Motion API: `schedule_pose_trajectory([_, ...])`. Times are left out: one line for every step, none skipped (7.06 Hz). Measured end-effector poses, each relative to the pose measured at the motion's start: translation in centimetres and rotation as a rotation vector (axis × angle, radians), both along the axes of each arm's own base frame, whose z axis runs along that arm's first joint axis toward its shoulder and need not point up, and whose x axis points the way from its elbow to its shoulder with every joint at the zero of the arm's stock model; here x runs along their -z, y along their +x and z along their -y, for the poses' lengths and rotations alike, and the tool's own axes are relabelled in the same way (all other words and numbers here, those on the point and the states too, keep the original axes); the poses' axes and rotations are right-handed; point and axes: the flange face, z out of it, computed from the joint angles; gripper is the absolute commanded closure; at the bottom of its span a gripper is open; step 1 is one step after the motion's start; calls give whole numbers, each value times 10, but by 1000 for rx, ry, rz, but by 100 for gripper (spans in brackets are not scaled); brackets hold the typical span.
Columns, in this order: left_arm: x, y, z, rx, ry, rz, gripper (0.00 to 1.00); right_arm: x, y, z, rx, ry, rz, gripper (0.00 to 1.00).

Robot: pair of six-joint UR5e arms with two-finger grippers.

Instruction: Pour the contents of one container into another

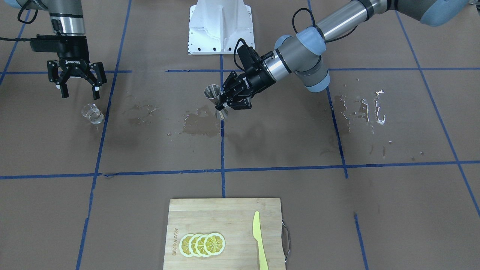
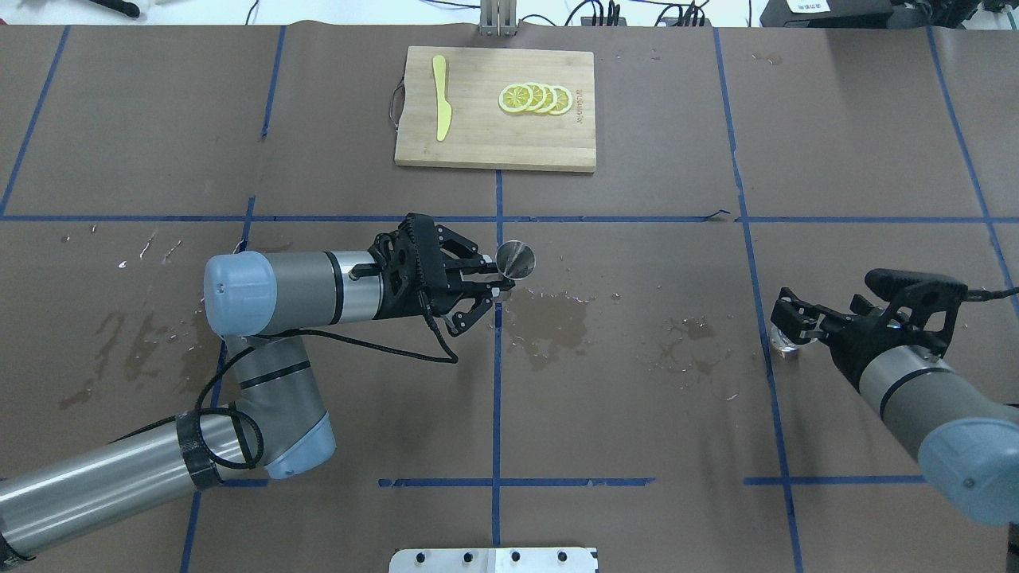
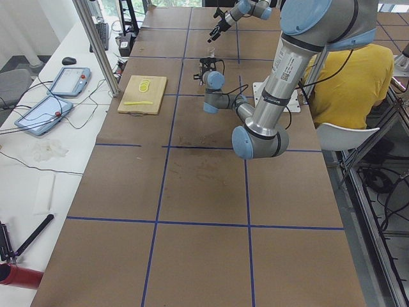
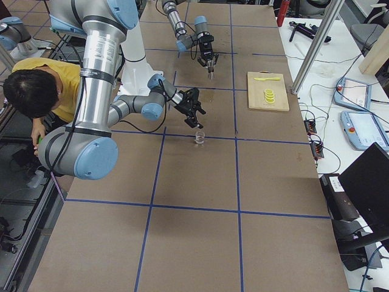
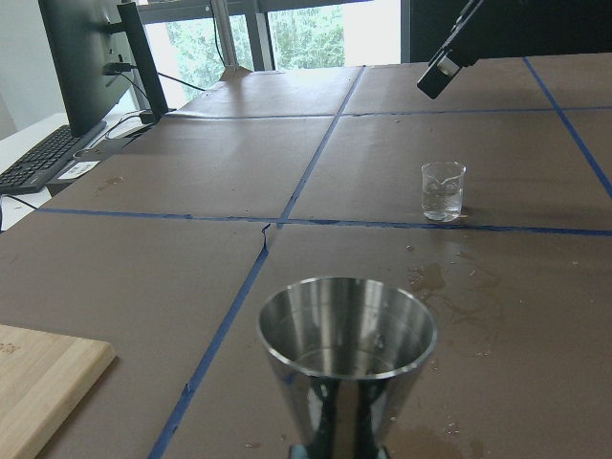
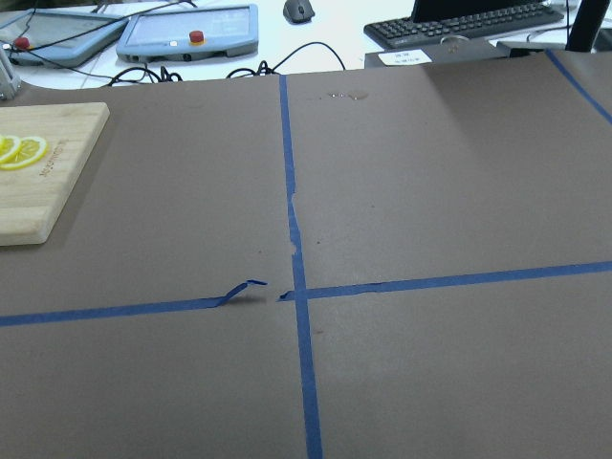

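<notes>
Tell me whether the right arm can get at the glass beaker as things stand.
Probably yes. The right gripper hangs open just over the beaker, with nothing between them. The left gripper is off at mid-table, shut on the jigger, so it does not block the way.

We read the white brand ROBOTIQ on the black body of the right gripper (image 1: 80, 95). The same word, smaller and tilted, stands on the left gripper (image 1: 224, 106). The cutting board (image 1: 225, 221) bears a burned-in mark near its right end, too small to read.
</notes>
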Motion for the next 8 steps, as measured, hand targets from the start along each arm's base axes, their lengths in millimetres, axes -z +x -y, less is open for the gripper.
schedule_pose_trajectory([0, 0, 0, 0, 0, 0, 100, -11, -17, -14, -40, 56, -17, 0])
schedule_pose_trajectory([-1, 0, 0, 0, 0, 0, 100, -22, -29, -25, -60, 102, -41, 0])
schedule_pose_trajectory([-1, 0, 0, -1, 0, 1, 100, -37, -37, -31, -77, 138, -70, 0])
schedule_pose_trajectory([-1, 0, 0, -1, 0, 1, 100, -54, -44, -34, -91, 164, -86, 0])
schedule_pose_trajectory([-1, 0, 0, 0, 0, 0, 100, -71, -47, -37, -105, 187, -91, 0])
schedule_pose_trajectory([-1, 0, 0, 0, 0, 0, 100, -84, -51, -39, -115, 205, -92, 0])
schedule_pose_trajectory([-1, 0, 0, 0, 0, 0, 100, -93, -55, -41, -120, 222, -99, 0])
schedule_pose_trajectory([-1, 0, 0, -1, 0, 0, 100, -100, -61, -42, -124, 234, -109, 0])
